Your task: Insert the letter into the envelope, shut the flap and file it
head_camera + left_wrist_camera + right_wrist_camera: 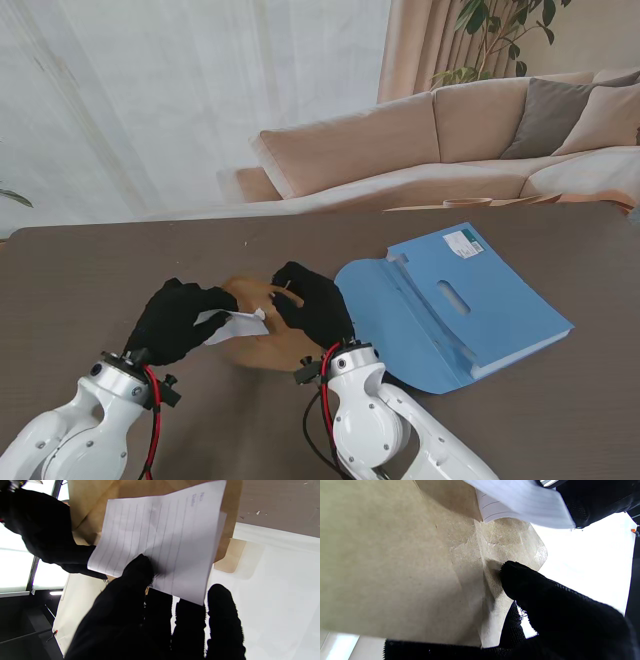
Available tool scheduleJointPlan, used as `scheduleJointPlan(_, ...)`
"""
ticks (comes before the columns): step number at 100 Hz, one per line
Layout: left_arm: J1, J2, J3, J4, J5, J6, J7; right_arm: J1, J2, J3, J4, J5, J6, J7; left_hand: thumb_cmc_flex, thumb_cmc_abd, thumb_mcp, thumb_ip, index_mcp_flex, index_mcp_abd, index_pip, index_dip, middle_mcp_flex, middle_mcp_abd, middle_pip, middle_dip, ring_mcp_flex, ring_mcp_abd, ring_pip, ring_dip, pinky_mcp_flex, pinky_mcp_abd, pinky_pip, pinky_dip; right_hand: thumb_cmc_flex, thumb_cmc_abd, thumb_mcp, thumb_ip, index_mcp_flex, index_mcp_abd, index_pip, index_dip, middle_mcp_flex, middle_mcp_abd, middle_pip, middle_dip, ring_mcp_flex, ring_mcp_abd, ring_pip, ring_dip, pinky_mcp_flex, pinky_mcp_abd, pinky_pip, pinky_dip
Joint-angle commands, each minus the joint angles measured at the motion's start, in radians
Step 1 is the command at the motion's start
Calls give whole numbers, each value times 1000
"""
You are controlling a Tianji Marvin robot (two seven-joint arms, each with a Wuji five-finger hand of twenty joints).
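Nearest to me, both white forearms rise from the near edge of the bench (80, 270), each ending in a black-gloved hand. My left hand (172, 320) is closed on the letter (162, 540), a folded sheet of lined white paper pinched between thumb and fingers. My right hand (312, 300) has its fingers closed on the brown envelope (395, 567), thumb pressed near the crease of the flap (517, 547), which stands open. Both hands meet over the middle of the bench, toward its near edge.

By my judgement the task is at its first step: the letter's leading corner lies against the envelope's mouth, but most of the sheet is outside, so inserting is unfinished. Closing the flap and filing are not yet done. The blue folder (470, 300) lies open toward the bench's right edge, right beside the envelope, with nothing in it that I can see.

As for writing, the letter shows faint blue printed words at one corner, which read "No." and "Date". The folder carries a small white label (463, 241), too small to read
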Motion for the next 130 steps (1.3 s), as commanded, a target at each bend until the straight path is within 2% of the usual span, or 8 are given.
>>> scheduleJointPlan(1,20,2,-14,-20,5,-12,-36,-2,-5,-3,-3,0,4,13,61,81,2,12,0,-46,85,69,-6,-8,17,15,-5,10,-11,-15,-14,22,0,-11,42,22,39,49,-5,-28,56,29,-18,-14,29,8,10,16,28,9,14,-15,125,-11)
scheduleJointPlan(25,40,22,-73,-51,-89,-70,-216,-1,-5,-3,-4,2,3,12,61,124,37,11,-32,-79,129,205,-47,-31,49,52,-36,-4,-28,3,-45,4,-25,-15,41,23,38,51,-4,-31,56,32,-17,-16,31,8,10,16,29,9,14,-15,125,-11)
scheduleJointPlan(52,22,27,-60,-43,-64,-67,-228,-3,-4,-3,-6,-5,-1,10,61,133,35,9,-42,-89,125,240,-63,-44,47,74,-58,-13,-45,33,-67,-11,-43,-13,39,23,37,52,-3,-33,55,33,-18,-16,31,7,11,16,29,9,14,-15,125,-10)
scheduleJointPlan(66,21,42,-79,-56,-92,-80,-326,-5,-3,-2,-8,-7,-1,11,61,146,29,8,-55,-96,130,265,-84,-57,51,102,-88,-26,-75,64,-94,-25,-67,-11,39,24,36,53,-3,-33,55,34,-18,-17,31,7,11,16,29,9,14,-14,124,-10)
scheduleJointPlan(75,18,45,-82,-55,-84,-96,-337,-6,-3,-2,-8,-7,0,11,61,147,21,8,-53,-104,128,270,-85,-62,46,102,-90,-32,-89,66,-96,-27,-72,-10,39,24,35,54,-3,-33,54,34,-18,-17,32,7,10,16,29,9,14,-14,124,-10)
scheduleJointPlan(98,12,31,-42,-43,-47,-68,-234,-3,-5,-9,-3,-9,-7,6,61,92,-24,18,-2,-85,54,192,-125,-50,-58,195,-157,-33,-128,129,-129,-51,-86,9,37,24,36,55,-4,-35,54,34,-18,-17,32,7,10,15,29,9,14,-14,124,-10)
scheduleJointPlan(113,0,20,-2,-24,18,-40,-129,-1,-6,-13,-2,-11,-11,3,61,68,-21,17,23,-68,34,153,-122,-35,-46,224,-153,-32,-114,159,-129,-54,-77,18,36,22,36,56,-2,-37,53,35,-18,-17,31,7,11,15,30,9,14,-14,124,-10)
scheduleJointPlan(130,-24,12,51,5,106,2,0,1,-8,-18,1,-13,-17,-1,61,50,-20,15,23,-60,49,98,-104,-13,3,166,-125,-22,-77,159,-109,-43,-56,24,35,23,36,56,-2,-37,53,35,-17,-18,31,7,12,16,30,9,14,-14,124,-10)
